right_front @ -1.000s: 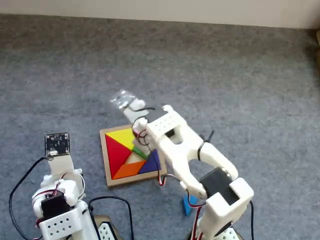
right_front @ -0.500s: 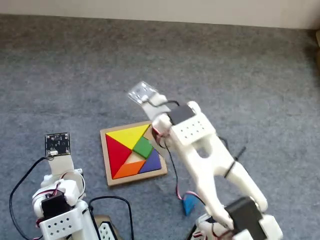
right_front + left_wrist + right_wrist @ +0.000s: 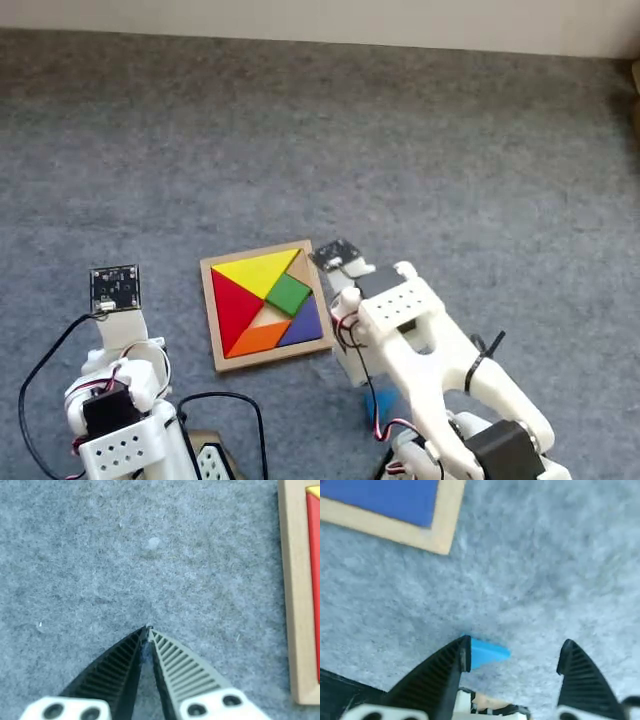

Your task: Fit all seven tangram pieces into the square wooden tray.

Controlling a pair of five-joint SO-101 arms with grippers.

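Grey carpet (image 3: 450,150); R hand (image 3: 516,647) prob. straddles blue pc (image 3: 487,653).

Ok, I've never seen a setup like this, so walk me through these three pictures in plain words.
These are two small robot arms, side by side on grey carpet. The high view looks down on both: left arm, right arm. The other two pictures come from cameras on each arm's wrist, looking along its tool. In front of them lies a square wooden tray with coloured tangram pieces inside. A light blue piece lies loose on the carpet. The left tool is shut on nothing, beside the tray. The right tool is open over that piece, which sits by one finger, not gripped.
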